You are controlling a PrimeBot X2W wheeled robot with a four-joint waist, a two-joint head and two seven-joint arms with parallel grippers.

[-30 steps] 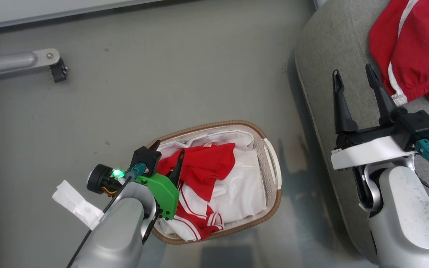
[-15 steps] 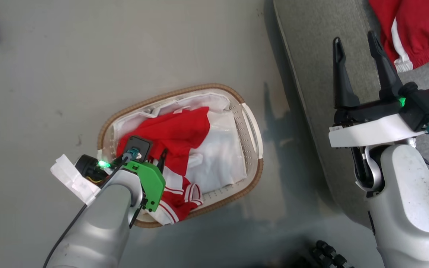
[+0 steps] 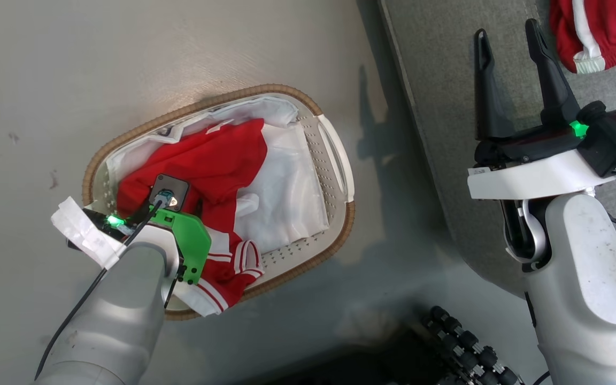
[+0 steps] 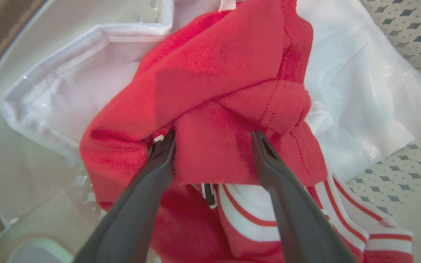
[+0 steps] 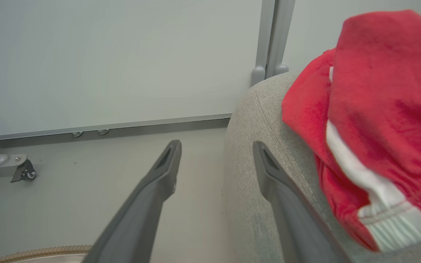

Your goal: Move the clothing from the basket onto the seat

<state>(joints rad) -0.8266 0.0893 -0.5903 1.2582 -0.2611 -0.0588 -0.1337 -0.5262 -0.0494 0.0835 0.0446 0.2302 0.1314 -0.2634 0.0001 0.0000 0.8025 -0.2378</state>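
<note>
In the head view the basket (image 3: 297,255) sits on the floor at about 9 o'clock from the seat (image 3: 436,107), apart from it, with one red garment (image 3: 206,160) crumpled over its white liner (image 3: 286,203); the left arm (image 3: 126,299) reaches down into it from 7 o'clock. The other red garment (image 3: 591,32) already lies on the seat at 1 o'clock, and the right gripper (image 3: 507,32) hovers just beside it, fingers spread and empty. In the left wrist view the left gripper (image 4: 210,140) has its fingers spread, tips sunk against the red cloth with a thick fold between them, the liner at 2 o'clock. The step in hand looks like the pinch: closing here should catch the fold alone, clear of the liner, and a straight lift until the hem clears the rim would keep the basket from tipping. In the right wrist view the open fingers point past the seat's edge, the placed garment at 3 o'clock
</note>
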